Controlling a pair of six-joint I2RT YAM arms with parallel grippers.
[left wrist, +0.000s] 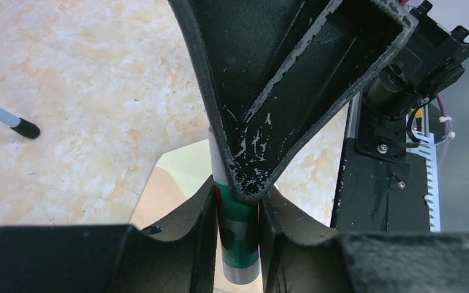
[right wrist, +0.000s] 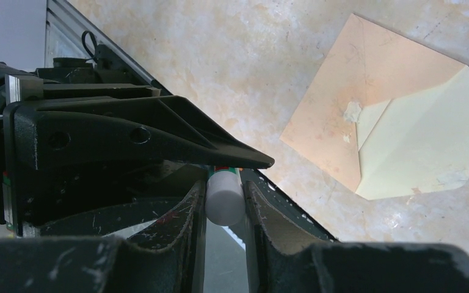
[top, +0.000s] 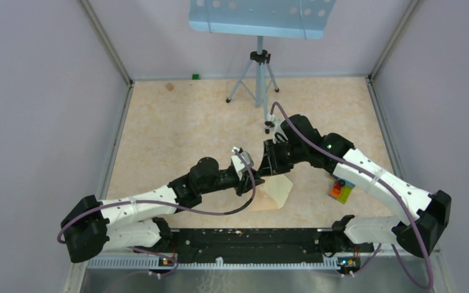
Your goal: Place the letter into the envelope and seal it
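A glue stick with a green body (left wrist: 239, 238) and a white cap (right wrist: 225, 196) is held between both grippers above the table. My left gripper (left wrist: 238, 204) is shut on the green body. My right gripper (right wrist: 225, 190) is shut on the white cap, and one of its fingers (left wrist: 269, 91) crosses the left wrist view. The two grippers meet tip to tip (top: 259, 165). The tan envelope (right wrist: 336, 116) lies flat on the table just below them. The pale cream part is its open flap. Both show in the top view, the envelope (top: 261, 201) and its flap (top: 281, 188).
A tripod stand (top: 258, 73) with a blue perforated plate (top: 259, 15) stands at the back; one of its feet shows in the left wrist view (left wrist: 24, 128). A colourful block (top: 342, 189) lies beside the right arm. A black base rail (top: 250, 241) runs along the near edge.
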